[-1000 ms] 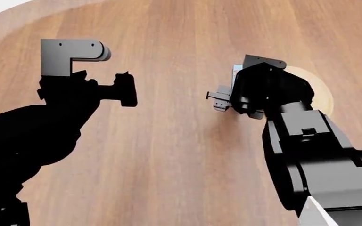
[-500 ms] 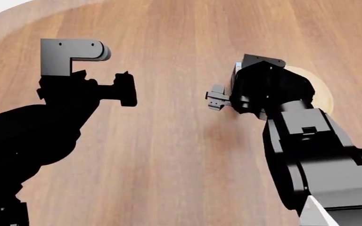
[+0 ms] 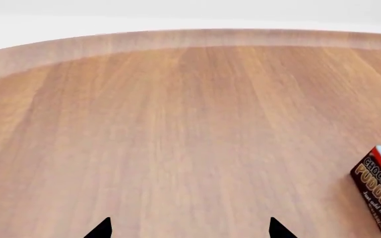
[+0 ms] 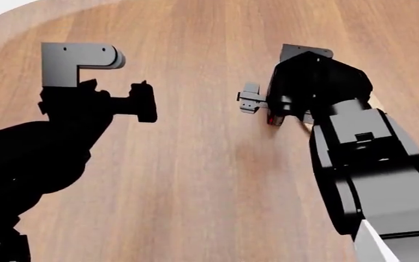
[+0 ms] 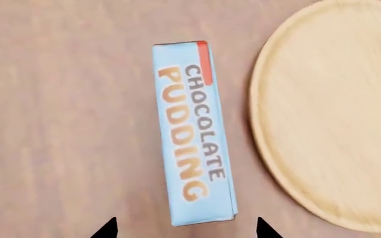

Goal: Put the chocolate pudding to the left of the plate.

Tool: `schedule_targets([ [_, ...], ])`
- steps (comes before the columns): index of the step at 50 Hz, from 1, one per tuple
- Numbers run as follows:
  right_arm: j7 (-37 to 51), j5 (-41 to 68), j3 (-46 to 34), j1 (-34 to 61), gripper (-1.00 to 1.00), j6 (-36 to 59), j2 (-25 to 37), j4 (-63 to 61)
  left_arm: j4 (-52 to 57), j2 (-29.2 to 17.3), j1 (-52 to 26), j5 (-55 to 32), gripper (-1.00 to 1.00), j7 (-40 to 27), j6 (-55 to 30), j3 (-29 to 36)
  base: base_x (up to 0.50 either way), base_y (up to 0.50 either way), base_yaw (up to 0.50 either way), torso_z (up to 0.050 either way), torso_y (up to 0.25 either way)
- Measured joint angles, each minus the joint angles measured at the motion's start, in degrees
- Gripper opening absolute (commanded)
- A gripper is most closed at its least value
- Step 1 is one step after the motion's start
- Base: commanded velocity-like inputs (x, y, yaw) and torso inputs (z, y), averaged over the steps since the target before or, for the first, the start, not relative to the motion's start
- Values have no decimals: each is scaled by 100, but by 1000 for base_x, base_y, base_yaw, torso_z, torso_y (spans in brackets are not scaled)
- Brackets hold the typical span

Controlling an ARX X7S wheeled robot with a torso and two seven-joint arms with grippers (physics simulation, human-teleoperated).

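My right gripper (image 5: 185, 229) hangs directly over the chocolate pudding (image 5: 194, 134) with jaws spread wide and empty; the carton stands on the table (image 5: 65, 124) just beside the plate (image 5: 336, 114), apart from its rim, so I judge it placed and should lift straight up. Farther off, my left gripper (image 3: 189, 230) is likewise spread and empty over bare wood, obstructing nothing

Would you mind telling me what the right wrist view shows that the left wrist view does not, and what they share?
Only the right wrist view shows the plate, lying beside the chocolate pudding with a narrow strip of table between them, and the carton's light blue top face in full.

Only the left wrist view shows the table's curved far edge and the carton's dark brown front.

Both show the chocolate pudding on the wooden table, with two dark fingertips apart and touching nothing.
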Motion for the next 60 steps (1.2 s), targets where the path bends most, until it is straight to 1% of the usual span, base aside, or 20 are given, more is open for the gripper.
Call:
schedule_targets([
  [6,-30,-306,227,159,100,109,1,0,70,-3,-39,-81,100,-83,-58,-27,0,0,0,0,0],
  [14,-164,-655,452,345,100,263,2,0,94,6,-99,-219,100,-173,-150,-69,0,0,0,0,250],
  [17,-411,-798,447,432,100,340,7,-1,140,-10,-88,-298,100,-198,-182,-111,0,0,0,0,250],
  [20,-626,-841,443,299,100,731,91,-464,258,-52,-28,-422,100,-229,-215,-196,0,0,0,0,250],
  [23,-623,-699,557,-101,100,1394,223,-1463,415,-107,65,-556,100,-259,-232,-294,0,0,0,0,250],
  [26,-295,-114,666,-548,100,1957,422,-2702,597,-172,189,-687,100,-286,-231,-399,0,0,0,0,250],
  [30,477,1100,784,-1142,100,2484,760,-4117,859,-263,381,-860,100,-316,-208,-542,0,0,0,0,250],
  [38,2128,3632,985,-2143,100,3022,1396,-6179,1408,-444,745,-1286,100,-437,-168,-869,0,0,0,0,250],
  [43,3017,4975,1018,-2612,100,3100,1755,-7134,1734,-564,933,-1592,100,-552,-144,-1098,0,0,0,0,250],
  [48,3659,5998,1060,-3006,100,3062,2088,-7916,2003,-682,1083,-1877,100,-667,-105,-1322,0,0,0,0,250],
  [53,4047,6694,1145,-3334,100,2989,2361,-8509,2230,-793,1209,-2142,100,-777,-57,-1528,0,0,0,0,250],
  [60,4356,7337,1299,-3770,100,2864,2666,-9177,2517,-938,1412,-2458,100,-892,30,-1809,0,0,0,0,250],
])
